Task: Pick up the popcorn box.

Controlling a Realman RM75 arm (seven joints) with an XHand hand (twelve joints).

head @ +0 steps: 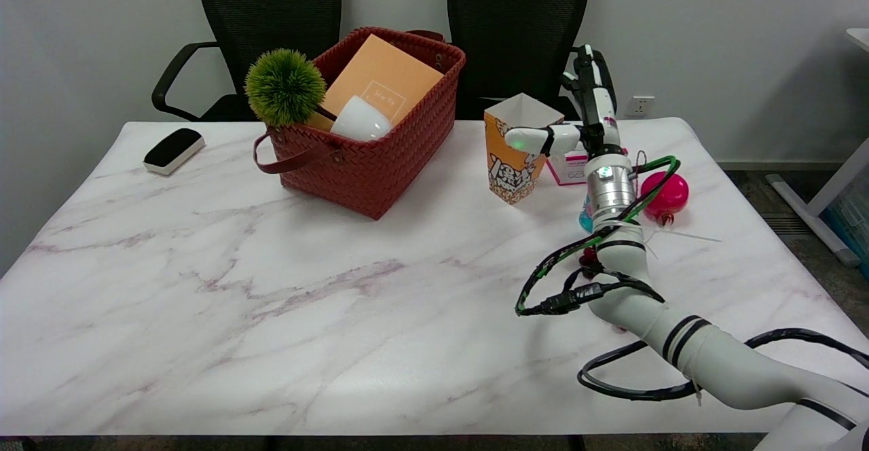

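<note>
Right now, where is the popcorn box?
In the head view, the popcorn box stands upright right of centre, between the red woven basket and the right hand, whose finger reaches across its front.

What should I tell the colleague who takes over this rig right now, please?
Right hand: open, holding nothing, raised beside the popcorn box, with one finger reaching across the box's front near its top; whether it touches cannot be told.
Popcorn box: upright on the marble table, right of the red basket, with a pink box and pink ball further right.
Done: the approach.
Left: close the hand on the box and lift it.
</note>
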